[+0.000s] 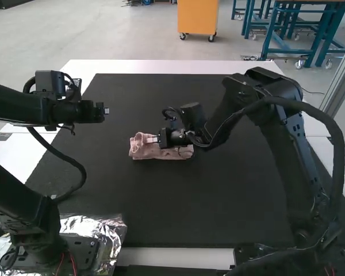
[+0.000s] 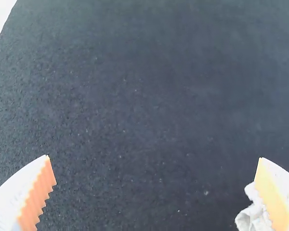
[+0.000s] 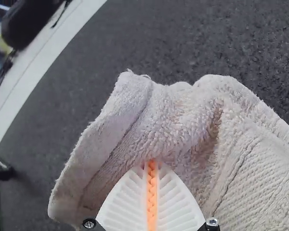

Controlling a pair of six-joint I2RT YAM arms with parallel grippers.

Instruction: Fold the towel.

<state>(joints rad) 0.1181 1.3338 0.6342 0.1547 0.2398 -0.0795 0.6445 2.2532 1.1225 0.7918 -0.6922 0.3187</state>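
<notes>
The pink towel lies bunched into a small, narrow bundle at the middle of the black mat. My right gripper is at the towel's upper left part in the high view. In the right wrist view, my right gripper is shut on the towel, its tips pressed into the fabric near one end. My left gripper hangs above the mat, left of the towel. In the left wrist view, my left gripper is wide open, with a bit of the towel behind one finger.
The black mat covers most of the white table. Crumpled foil lies by the left arm's base. The right arm reaches across the mat from the right.
</notes>
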